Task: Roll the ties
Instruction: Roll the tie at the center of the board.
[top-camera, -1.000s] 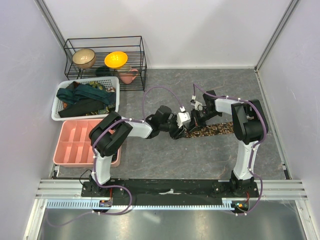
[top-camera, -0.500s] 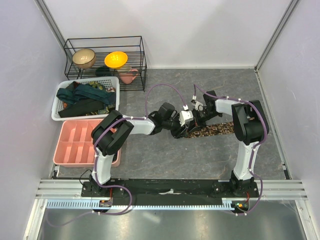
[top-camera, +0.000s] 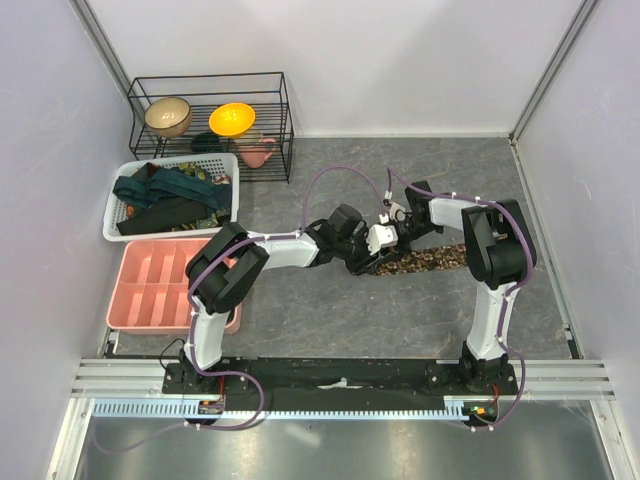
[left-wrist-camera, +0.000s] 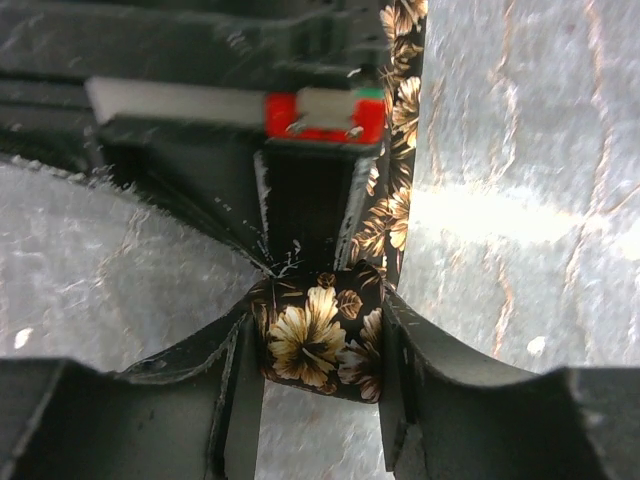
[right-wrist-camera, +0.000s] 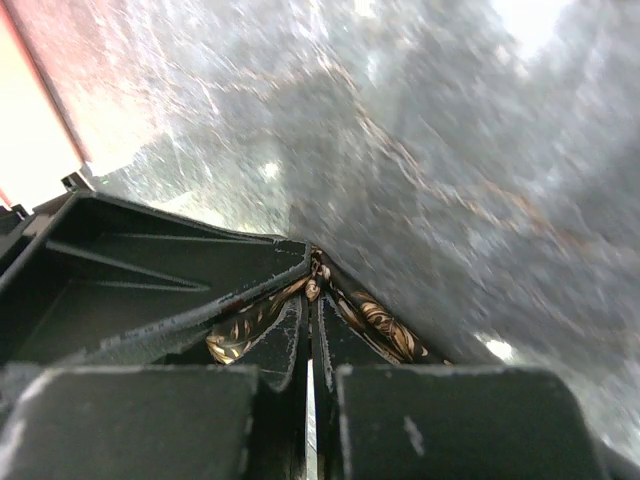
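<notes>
A brown floral tie (top-camera: 430, 258) lies flat on the grey table, and its left end is wound into a small roll (left-wrist-camera: 318, 335). My left gripper (top-camera: 368, 258) grips that roll from both sides, each jaw pressed against it (left-wrist-camera: 320, 370). My right gripper (top-camera: 392, 247) comes in from the right and is shut, with the tie's fabric (right-wrist-camera: 385, 325) folded over its tips (right-wrist-camera: 312, 300). Its black fingers (left-wrist-camera: 305, 215) reach down into the roll in the left wrist view. More ties (top-camera: 165, 190), teal and black, lie piled in the white basket.
The white basket (top-camera: 170, 160) stands at the left, with a pink compartment tray (top-camera: 150, 285) in front of it. A black wire rack (top-camera: 285, 110) at the back left holds a tan bowl (top-camera: 167, 116), a yellow bowl (top-camera: 231, 119) and a pink cup (top-camera: 258, 152).
My left arm has stretched further right, bringing its gripper closer against the right gripper at the tie's rolled end. The right arm has barely moved.
</notes>
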